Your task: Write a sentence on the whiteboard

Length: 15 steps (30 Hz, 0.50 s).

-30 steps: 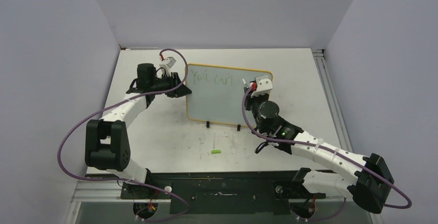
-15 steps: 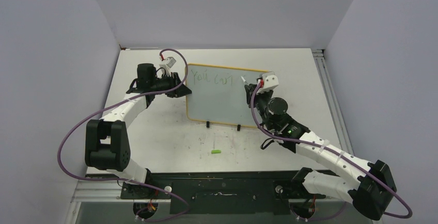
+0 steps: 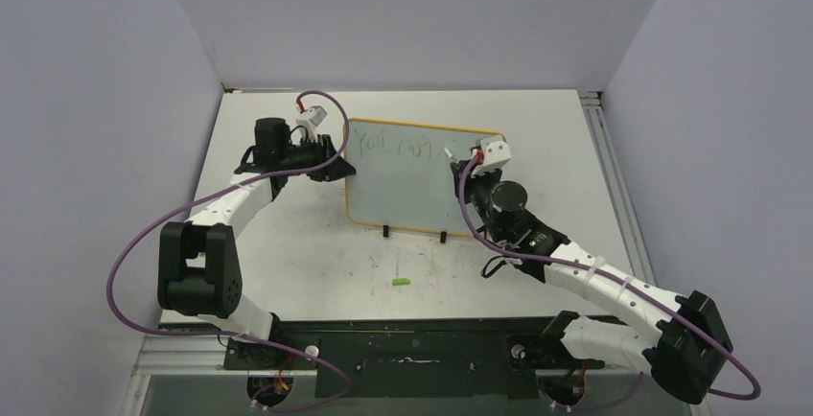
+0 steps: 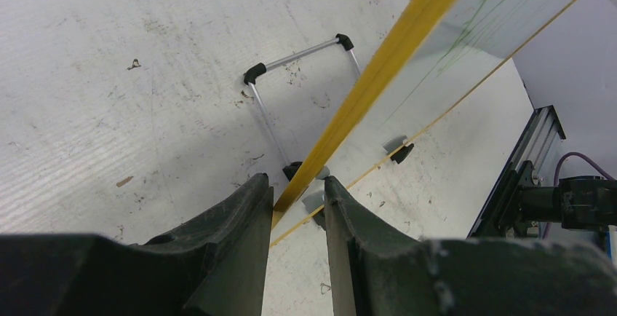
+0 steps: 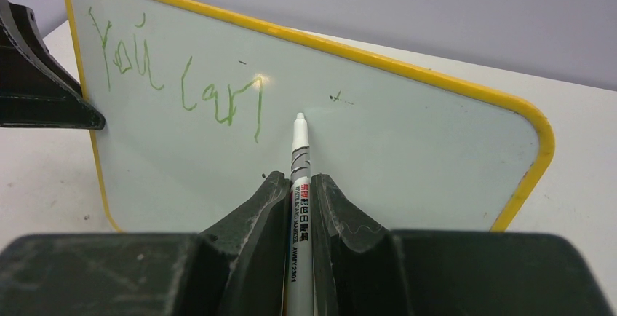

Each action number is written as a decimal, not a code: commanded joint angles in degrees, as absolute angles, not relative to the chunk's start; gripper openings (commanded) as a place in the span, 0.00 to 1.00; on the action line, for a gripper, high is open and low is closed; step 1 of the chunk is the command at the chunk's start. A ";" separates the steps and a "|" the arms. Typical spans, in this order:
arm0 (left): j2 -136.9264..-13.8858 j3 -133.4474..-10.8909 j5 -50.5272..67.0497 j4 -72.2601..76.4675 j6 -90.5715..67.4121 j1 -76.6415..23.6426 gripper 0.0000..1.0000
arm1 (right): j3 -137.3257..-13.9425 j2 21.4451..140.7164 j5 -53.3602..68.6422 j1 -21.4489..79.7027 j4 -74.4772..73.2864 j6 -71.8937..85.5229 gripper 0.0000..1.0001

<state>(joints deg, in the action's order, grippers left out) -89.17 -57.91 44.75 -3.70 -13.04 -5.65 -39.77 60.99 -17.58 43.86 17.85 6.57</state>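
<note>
So far the sentence (image 5: 183, 87) read only "You can", the rest unwritten; the right gripper (image 5: 297, 185) pinched a marker (image 5: 299, 148) pointing ahead, while the left gripper (image 4: 297, 188) clamped the board's (image 5: 407, 163) edge.

One whiteboard (image 3: 403, 191) — one marker (image 5: 299, 167) — one cap (image 3: 401, 283).

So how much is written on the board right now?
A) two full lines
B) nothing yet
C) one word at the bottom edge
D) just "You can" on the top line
D: in the right wrist view the sentence reads only "You can" in green along the top of the whiteboard, and the marker tip points just right of it.
</note>
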 commanded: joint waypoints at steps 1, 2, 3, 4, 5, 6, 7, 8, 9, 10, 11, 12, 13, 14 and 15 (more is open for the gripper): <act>-88.14 -60.45 44.54 -3.78 -12.30 -6.24 0.30 | -40.08 62.14 -18.75 44.15 18.97 7.21 0.05; -88.15 -60.39 44.56 -3.78 -12.30 -6.24 0.30 | -40.12 62.42 -18.96 44.12 18.91 7.21 0.05; -88.15 -60.46 44.53 -3.78 -12.30 -6.20 0.30 | -40.16 62.67 -19.24 44.30 18.78 7.26 0.05; -88.15 -60.44 44.56 -3.78 -12.30 -6.23 0.30 | -40.09 62.79 -19.46 44.42 18.77 7.29 0.05; -88.14 -60.41 44.53 -3.78 -12.30 -6.24 0.30 | -39.96 62.88 -19.71 44.51 18.84 7.29 0.05; -88.15 -60.47 44.53 -3.77 -12.30 -6.24 0.30 | -39.87 62.88 -20.15 44.66 18.87 7.29 0.05; -88.15 -60.41 44.49 -3.78 -12.30 -6.24 0.30 | -39.82 62.89 -20.35 44.65 18.96 7.17 0.05; -88.11 -60.45 44.55 -3.76 -12.30 -6.24 0.30 | -39.84 63.01 -20.59 44.67 19.00 7.06 0.05; -88.15 -60.46 44.60 -3.78 -12.30 -6.25 0.30 | -39.82 63.13 -20.81 44.67 19.18 6.85 0.05; -88.15 -60.43 44.64 -3.78 -12.30 -6.24 0.30 | -39.86 63.19 -20.90 44.66 19.43 6.62 0.05; -88.15 -60.44 44.64 -3.78 -12.30 -6.32 0.30 | -40.01 63.31 -20.98 44.66 19.57 6.33 0.05; -88.15 -60.47 44.65 -3.78 -12.30 -6.33 0.30 | -40.14 63.54 -20.94 44.67 19.72 6.10 0.05; -88.11 -60.40 44.60 -3.78 -12.30 -6.33 0.30 | -40.37 63.77 -20.92 44.71 19.79 5.80 0.05; -88.13 -60.44 44.62 -3.78 -12.30 -6.33 0.30 | -40.61 64.04 -20.87 44.72 19.78 5.60 0.05; -88.15 -60.45 44.60 -3.78 -12.30 -6.31 0.30 | -40.87 64.39 -20.79 44.77 19.80 5.42 0.05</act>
